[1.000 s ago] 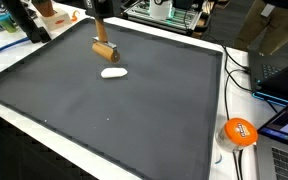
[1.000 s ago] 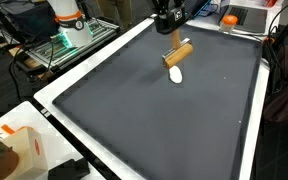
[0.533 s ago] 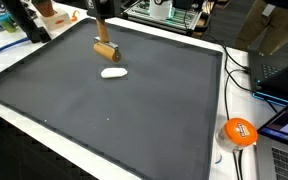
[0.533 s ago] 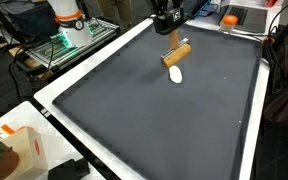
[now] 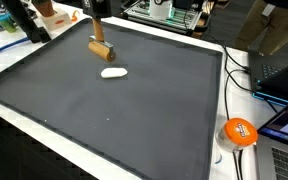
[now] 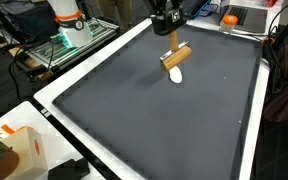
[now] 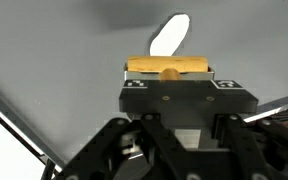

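Close to me, the dark surface (image 5: 134,120) is stretching out wide. Farther back, a white oval (image 5: 112,72) is lying on it. At 11 o'clock from that, the end effector (image 5: 98,38) is squeezing shut on the wooden roller (image 5: 102,48). It is now holding the roller at the same height and tilt as a moment ago, well above the surface.

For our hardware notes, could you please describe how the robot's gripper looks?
The gripper is black throughout: a boxy front block with small white markings near its two upper corners, and jointed linkage bars behind it. In both exterior views it looks dark and compact.
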Tool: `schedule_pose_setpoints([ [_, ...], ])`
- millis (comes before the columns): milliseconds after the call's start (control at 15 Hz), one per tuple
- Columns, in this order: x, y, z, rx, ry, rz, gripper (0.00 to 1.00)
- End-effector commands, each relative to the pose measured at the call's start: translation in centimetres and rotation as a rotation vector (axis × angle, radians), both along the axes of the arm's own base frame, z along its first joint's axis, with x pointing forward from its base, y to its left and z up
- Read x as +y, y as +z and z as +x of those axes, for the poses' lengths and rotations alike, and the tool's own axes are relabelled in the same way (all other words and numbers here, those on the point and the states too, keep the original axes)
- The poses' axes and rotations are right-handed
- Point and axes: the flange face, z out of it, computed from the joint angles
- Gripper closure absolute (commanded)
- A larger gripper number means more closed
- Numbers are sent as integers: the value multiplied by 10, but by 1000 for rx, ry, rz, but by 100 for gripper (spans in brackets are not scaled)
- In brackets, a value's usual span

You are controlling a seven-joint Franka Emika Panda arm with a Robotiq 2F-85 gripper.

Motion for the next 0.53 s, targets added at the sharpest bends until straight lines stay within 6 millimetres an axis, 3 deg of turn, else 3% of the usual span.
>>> schedule_pose_setpoints([
  [0, -2, 22, -23, -18, 19, -10, 78],
  [467, 6, 49, -37, -37, 54, -11, 78],
])
